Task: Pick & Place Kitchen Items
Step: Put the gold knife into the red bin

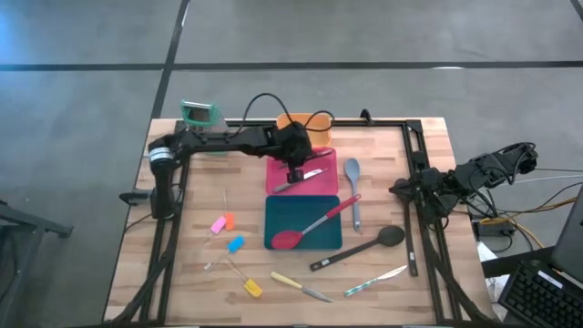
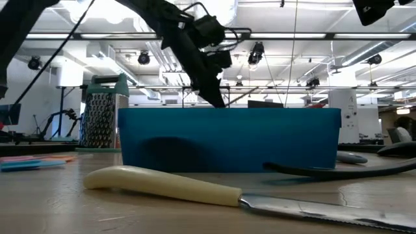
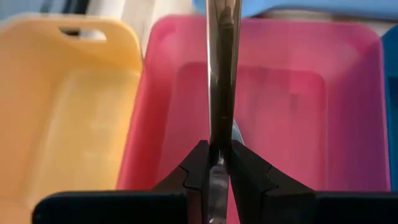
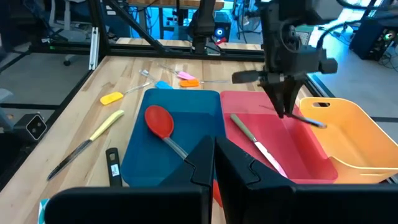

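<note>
ITEM: we see a slim metal utensil (image 3: pixel 222 74), shiny, pinched nearly level by the left gripper (image 1: pixel 295 173) | LOCATION: above pink tray (image 1: pixel 273 175), where a knife (image 4: pixel 258 144) lies | CLEARANCE: orange tray (image 4: pixel 348 134) adjoins, teal tray (image 1: pixel 305 241) alongside | right gripper (image 4: pixel 212 163) closed, empty, at table edge

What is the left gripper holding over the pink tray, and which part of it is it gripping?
The left gripper is shut on a slim metal utensil, pinching it; which part of it is gripped cannot be told. It hangs over the pink tray.

No readable text — no brands or numbers — on anything.
</note>
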`<state>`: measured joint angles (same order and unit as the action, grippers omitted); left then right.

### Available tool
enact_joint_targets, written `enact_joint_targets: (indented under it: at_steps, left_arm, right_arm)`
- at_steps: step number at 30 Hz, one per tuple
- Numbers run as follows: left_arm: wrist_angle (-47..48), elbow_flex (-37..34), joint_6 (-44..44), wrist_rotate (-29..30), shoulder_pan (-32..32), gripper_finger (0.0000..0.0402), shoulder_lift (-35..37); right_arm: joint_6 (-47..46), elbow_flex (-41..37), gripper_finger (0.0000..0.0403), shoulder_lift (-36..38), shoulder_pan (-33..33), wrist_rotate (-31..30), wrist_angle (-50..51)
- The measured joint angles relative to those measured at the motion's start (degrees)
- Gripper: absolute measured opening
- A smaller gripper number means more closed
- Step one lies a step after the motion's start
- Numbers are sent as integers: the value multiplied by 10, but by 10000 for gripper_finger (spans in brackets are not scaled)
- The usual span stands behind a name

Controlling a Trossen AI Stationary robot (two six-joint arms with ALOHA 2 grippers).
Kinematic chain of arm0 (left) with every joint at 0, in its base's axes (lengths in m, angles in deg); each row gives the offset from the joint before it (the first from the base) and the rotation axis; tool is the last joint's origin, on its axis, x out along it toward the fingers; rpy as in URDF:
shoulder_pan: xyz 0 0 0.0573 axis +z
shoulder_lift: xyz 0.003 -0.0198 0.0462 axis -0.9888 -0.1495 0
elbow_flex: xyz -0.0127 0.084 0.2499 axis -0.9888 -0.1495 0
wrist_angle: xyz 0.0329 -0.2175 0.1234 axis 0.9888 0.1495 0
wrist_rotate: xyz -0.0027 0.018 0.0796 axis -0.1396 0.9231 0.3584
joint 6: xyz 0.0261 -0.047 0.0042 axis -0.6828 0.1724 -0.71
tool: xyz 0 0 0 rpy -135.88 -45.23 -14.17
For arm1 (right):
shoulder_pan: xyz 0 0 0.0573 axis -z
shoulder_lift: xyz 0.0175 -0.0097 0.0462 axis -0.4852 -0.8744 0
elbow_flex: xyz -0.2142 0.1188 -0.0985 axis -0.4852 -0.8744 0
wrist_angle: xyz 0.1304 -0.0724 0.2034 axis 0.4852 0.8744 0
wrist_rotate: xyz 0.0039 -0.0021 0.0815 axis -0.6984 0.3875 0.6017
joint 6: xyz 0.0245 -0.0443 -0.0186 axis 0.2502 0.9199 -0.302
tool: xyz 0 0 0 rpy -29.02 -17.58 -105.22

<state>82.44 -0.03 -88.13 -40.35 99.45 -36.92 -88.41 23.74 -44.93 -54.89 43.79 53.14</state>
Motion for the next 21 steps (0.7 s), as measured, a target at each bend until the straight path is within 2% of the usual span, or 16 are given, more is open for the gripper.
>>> enact_joint_targets:
  at_steps: [8,21]
  left_arm:
    - [17,35,19,8,2,45,-47]
    - [41,37,22,8,6,45,-98]
  right_arm:
    - [0,0,8,0,0,0,0]
    - [0,0,8,0,0,0,0]
